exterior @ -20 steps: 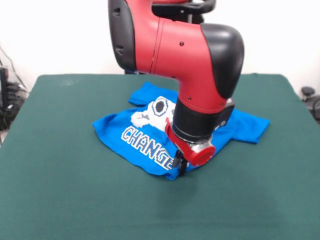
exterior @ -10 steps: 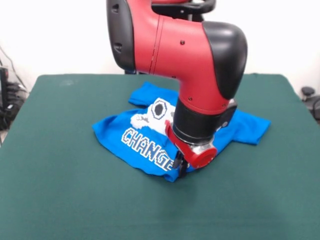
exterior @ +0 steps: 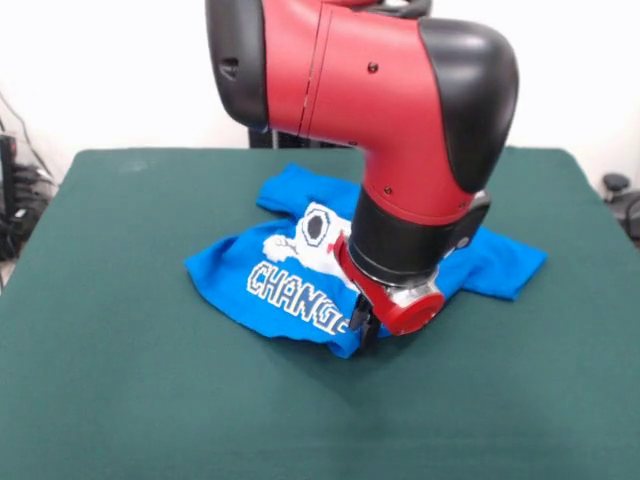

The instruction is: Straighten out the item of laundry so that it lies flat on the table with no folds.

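Note:
The item of laundry (exterior: 235, 272), a bright blue T-shirt with a white controller print and "CHANGE" lettering, lies rumpled at the middle of the dark green table (exterior: 120, 400). One sleeve points to the far left and the other spreads to the right. The red and black arm comes down over the shirt's middle and hides part of it. My gripper (exterior: 362, 330) is at the shirt's near hem corner, shut on the cloth. The hem is pulled up and bunched there.
Wide bare green cloth surrounds the shirt on every side but the far one. Dark cables and equipment (exterior: 15, 200) stand off the table's left edge. A dark object (exterior: 622, 195) sits beyond its right edge.
The arm has risen slightly, taking the hem along. The lettering has wrinkled and the right sleeve has slid a little to the right.

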You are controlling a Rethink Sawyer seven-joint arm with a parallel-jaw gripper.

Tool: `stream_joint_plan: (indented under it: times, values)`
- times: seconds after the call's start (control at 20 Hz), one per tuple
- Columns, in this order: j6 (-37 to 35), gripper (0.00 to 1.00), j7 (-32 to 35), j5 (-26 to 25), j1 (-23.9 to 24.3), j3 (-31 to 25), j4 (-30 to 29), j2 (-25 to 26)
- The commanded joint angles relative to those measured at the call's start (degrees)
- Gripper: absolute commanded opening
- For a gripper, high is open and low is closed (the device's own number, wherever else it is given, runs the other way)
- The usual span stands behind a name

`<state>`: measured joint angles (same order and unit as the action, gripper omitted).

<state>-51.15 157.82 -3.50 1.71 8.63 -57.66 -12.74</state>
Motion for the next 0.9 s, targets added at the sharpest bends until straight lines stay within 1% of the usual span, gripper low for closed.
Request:
stream_joint_plan:
  times: [0.05, 0.55, 0.75, 0.9]
  values:
    - [-5.64, 0.00, 3.23, 2.68, -1.13, -5.45, 6.70, 6.78]
    - [-3.24, 0.00, 4.51, 2.01, -1.92, -5.09, 12.25, 12.53]
    - [-2.39, 0.00, 3.89, 1.64, -1.75, -4.98, 14.20, 14.81]
    - [-2.41, 0.00, 4.56, 1.87, -2.01, -5.01, 14.26, 14.69]
